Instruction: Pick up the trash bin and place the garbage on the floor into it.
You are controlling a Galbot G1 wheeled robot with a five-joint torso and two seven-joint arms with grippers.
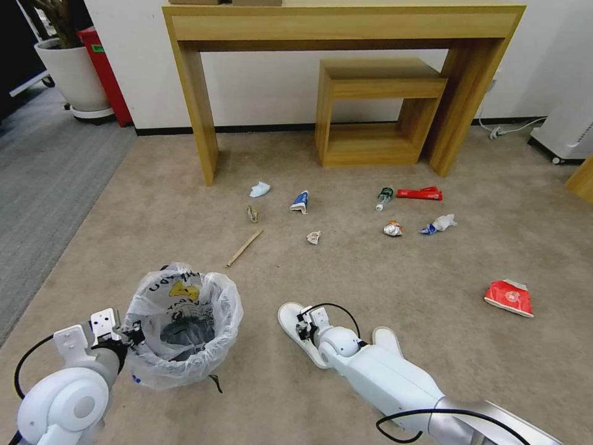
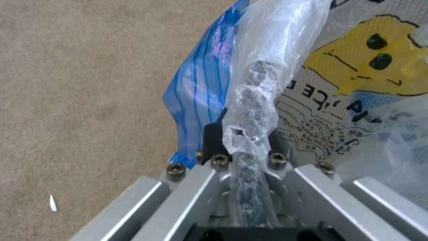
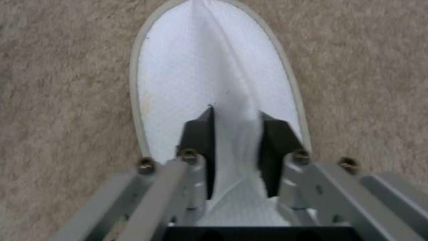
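Glossy white arms, black cables, silver screwed brackets, black jaws.

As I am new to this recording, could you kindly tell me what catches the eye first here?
Both arms are busy: the left claw is shut on the rim of the trash bin with its crinkly bag, near the robot on the left. The right claw pinches a fold of a white slipper lying on the beige carpet. Farther off, litter lies scattered before the wooden desk, including a red cup.

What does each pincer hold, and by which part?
Left pincer: trash bin, by its bag-covered rim. Right pincer: white slipper, by a pinched fold of its upper.
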